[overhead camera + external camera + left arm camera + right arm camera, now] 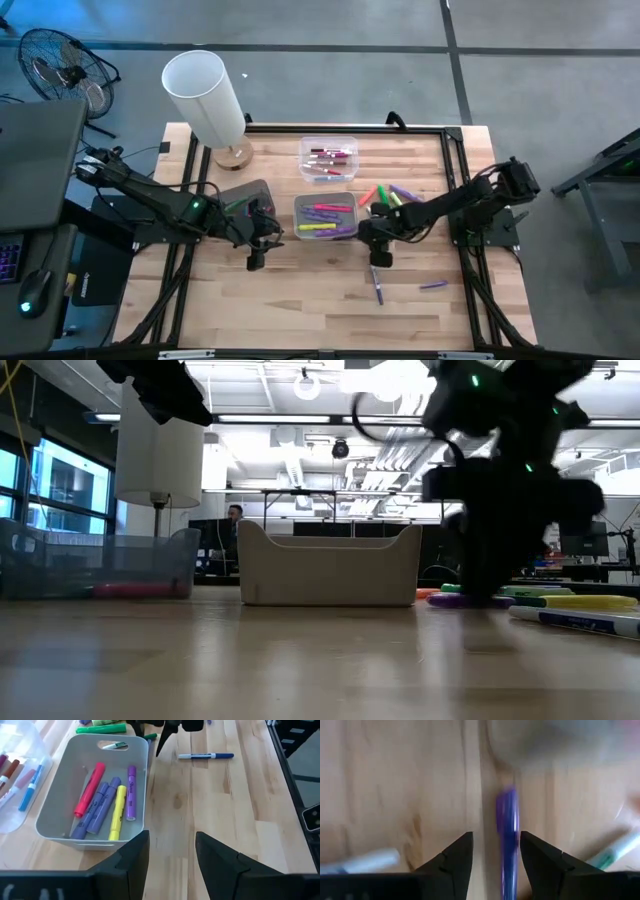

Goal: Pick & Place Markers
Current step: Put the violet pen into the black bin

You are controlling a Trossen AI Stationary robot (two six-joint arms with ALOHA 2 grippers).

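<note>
Right wrist view — purple marker [508, 835] between right gripper [496, 851] fingers.

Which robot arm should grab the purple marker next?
Probably the right: its end effector is open, its fingers on either side of the purple marker. The left end effector waits beyond the grey bin.

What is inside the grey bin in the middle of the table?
The grey bin holds five markers: one pink marker, three purple markers and one yellow marker. They lie side by side, none stacked; only the strip behind the bin's near wall is hidden.
</note>
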